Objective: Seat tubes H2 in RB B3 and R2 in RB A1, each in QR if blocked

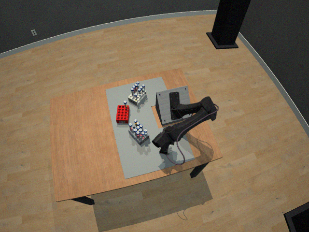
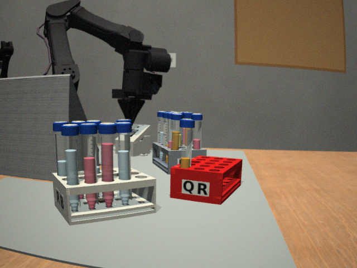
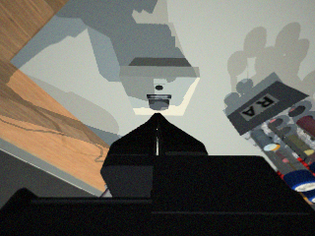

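Black and bent, the arm [image 1: 190, 120] [image 2: 95, 25] reached low right of centre in the top view. In the exterior view, the gripper [image 2: 131, 121] [image 3: 157, 117] pointed down — fingers together, empty — with white RB [image 2: 112, 187] lower left, tubes upright. The wrist view showed grey RA [image 3: 266, 103] at right.

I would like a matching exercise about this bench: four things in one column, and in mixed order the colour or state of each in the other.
Things
1. The box-shaped rack labelled QR
2. The box-shaped rack labelled RB
3. The round screw caps on the tubes in rack RB
4. The black two-fingered gripper

Colours and states
A. White, with several tubes standing in it
B. Shut, with nothing between its fingers
C. Red, with a single tube standing in it
D. Blue round the sides

Right pairs: 1-C, 2-A, 3-D, 4-B
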`<state>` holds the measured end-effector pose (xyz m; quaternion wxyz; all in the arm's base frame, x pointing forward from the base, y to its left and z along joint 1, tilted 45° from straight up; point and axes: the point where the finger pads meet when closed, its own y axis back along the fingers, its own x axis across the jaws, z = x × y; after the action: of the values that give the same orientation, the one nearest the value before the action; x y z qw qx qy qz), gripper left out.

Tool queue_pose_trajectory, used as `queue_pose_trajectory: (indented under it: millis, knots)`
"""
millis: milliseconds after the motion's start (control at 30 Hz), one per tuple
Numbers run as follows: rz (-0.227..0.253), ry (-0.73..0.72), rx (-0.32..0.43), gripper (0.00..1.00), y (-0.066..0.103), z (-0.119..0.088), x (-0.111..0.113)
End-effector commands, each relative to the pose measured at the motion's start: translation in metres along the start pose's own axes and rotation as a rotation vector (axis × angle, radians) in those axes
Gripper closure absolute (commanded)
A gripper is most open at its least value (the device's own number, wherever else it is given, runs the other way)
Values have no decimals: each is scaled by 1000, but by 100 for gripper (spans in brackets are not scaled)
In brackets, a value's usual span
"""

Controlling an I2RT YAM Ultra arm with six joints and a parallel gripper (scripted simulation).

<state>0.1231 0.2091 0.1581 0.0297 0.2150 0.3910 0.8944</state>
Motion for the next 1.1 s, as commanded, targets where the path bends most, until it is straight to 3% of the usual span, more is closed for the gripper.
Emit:
queue_pose_trajectory:
  millis: [0,167,233,633,667,867,1067]
  knots:
    - [-32,-2,-20,100,-7,5,-6]
    - [-52,20,-51,100,2,19,-8]
    - [-35,4,-27,100,-7,5,-5]
    - [-38,8,-32,100,-11,4,-3]
    - [-61,25,-67,100,-1,19,-6]
    - [-38,6,-31,100,-15,3,-3]
    - [-35,3,-27,100,-20,5,-4]
